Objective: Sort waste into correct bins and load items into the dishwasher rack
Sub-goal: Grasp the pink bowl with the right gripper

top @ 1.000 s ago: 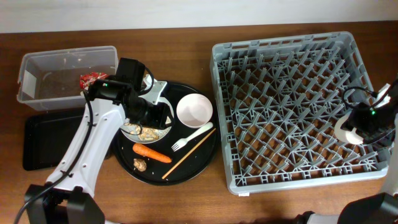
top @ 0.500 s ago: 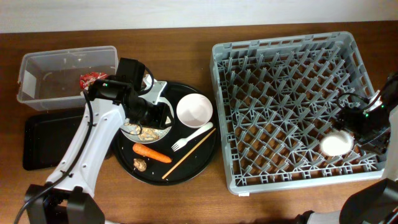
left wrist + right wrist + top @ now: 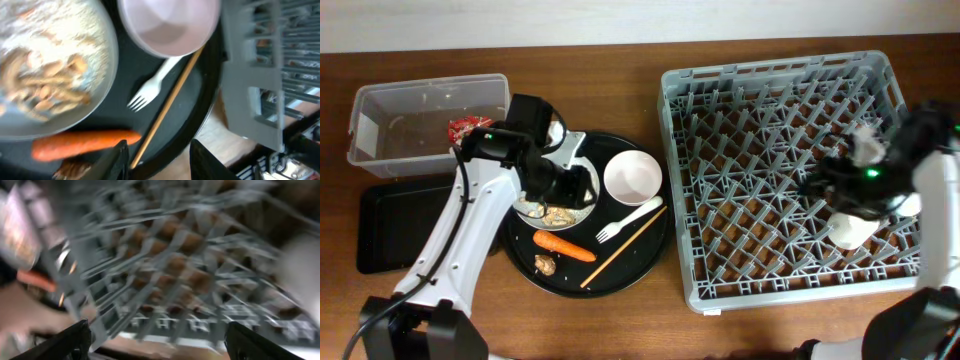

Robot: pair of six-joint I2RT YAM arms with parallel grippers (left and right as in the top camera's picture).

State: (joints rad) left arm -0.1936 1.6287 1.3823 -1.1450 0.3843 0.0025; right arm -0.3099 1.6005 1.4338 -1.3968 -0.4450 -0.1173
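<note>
Overhead: evenly lit, soft shadows were cast. Left wrist: focus was softened. Right wrist: dishwasher rack (image 3: 165, 275) was smeared heavily by motion.

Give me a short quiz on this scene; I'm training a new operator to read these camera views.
1. True or false: the carrot lies on the round black tray.
2. Where is the red wrapper? A) in the clear tub B) on a plate C) on the bare wood.
3. Name the white item sitting in the grey rack.

Key
1. True.
2. A.
3. The small white cup, near the rack's right edge.
</note>
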